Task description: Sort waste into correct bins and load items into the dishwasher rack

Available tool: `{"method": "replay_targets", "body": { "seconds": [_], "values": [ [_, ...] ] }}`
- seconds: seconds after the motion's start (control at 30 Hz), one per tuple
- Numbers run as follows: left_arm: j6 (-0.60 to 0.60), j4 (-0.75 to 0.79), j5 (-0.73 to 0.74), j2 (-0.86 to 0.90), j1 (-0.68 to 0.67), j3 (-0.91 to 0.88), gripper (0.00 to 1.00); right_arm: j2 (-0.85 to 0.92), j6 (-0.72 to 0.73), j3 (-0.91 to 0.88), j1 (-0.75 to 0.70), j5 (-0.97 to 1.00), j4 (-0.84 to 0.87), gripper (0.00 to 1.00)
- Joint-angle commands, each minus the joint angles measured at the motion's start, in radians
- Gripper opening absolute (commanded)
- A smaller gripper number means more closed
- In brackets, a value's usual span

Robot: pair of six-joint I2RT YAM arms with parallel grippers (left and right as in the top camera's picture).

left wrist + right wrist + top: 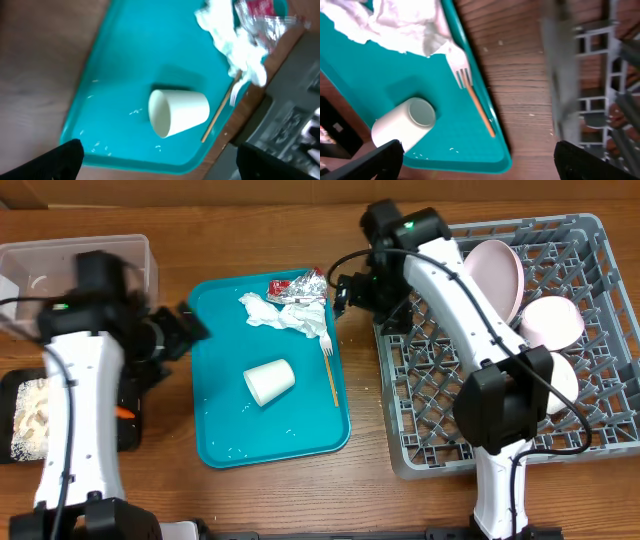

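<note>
One white cup just beyond the wide-set left fingers

Not much room to see here, just the table: brown wood with visible grain, showing around the teal tray between the left gripper and right gripper. Beyond the right gripper, at the far edge, there's a paler tan strip, can't tell what. Lighting's soft and even.

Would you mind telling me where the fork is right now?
In the overhead view the fork lies along the right edge of the teal tray, its tines by the crumpled napkins, just right of the tipped white cup.
</note>
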Motion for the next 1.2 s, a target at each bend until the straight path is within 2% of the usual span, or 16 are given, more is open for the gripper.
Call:
{"method": "replay_targets", "body": {
  "seconds": [0.0,0.07,0.2,0.37,0.53,0.63,0.7,0.77,0.93,0.97,1.0,1.17],
  "values": [
    [0.036,0.063,-0.028,0.035,-0.034,-0.053,1.00,-0.033,-0.072,0.025,-0.051,-0.080,-0.025,1.00],
    [0.034,0.078,-0.050,0.058,-0.035,-0.062,1.00,-0.033,-0.125,0.025,-0.068,-0.109,-0.048,1.00],
    [0.068,0.061,-0.125,0.122,-0.035,-0.079,0.94,-0.033,-0.176,0.025,-0.084,-0.108,-0.078,1.00],
    [0.151,0.010,-0.132,0.196,-0.035,-0.099,0.98,-0.033,-0.192,0.025,-0.085,-0.104,-0.079,1.00],
    [0.145,-0.013,-0.138,0.217,-0.035,-0.099,0.98,-0.033,-0.193,0.025,-0.083,-0.105,-0.080,1.00],
    [0.046,0.003,-0.201,0.216,-0.027,-0.097,0.99,-0.033,-0.189,0.025,-0.070,-0.123,-0.085,0.99],
    [0.030,-0.011,-0.191,0.216,0.000,-0.059,0.96,-0.033,-0.188,0.025,-0.023,-0.052,-0.080,0.89],
    [0.033,-0.058,-0.192,0.214,0.021,0.006,0.95,-0.033,-0.169,0.025,0.022,0.007,-0.071,0.87],
    [0.023,-0.177,-0.189,0.207,0.078,0.232,0.93,-0.033,-0.058,0.025,0.147,0.139,-0.040,0.87],
    [0.014,-0.196,-0.190,0.207,0.088,0.270,0.94,-0.033,-0.038,0.025,0.182,0.168,-0.035,0.87],
    [0.010,-0.211,-0.189,0.207,0.097,0.303,1.00,-0.033,-0.021,0.025,0.210,0.193,-0.030,0.87],
    [0.011,-0.211,-0.246,0.207,0.117,0.341,1.00,-0.033,0.063,0.024,0.396,0.365,-0.008,0.89]
  ]
}}
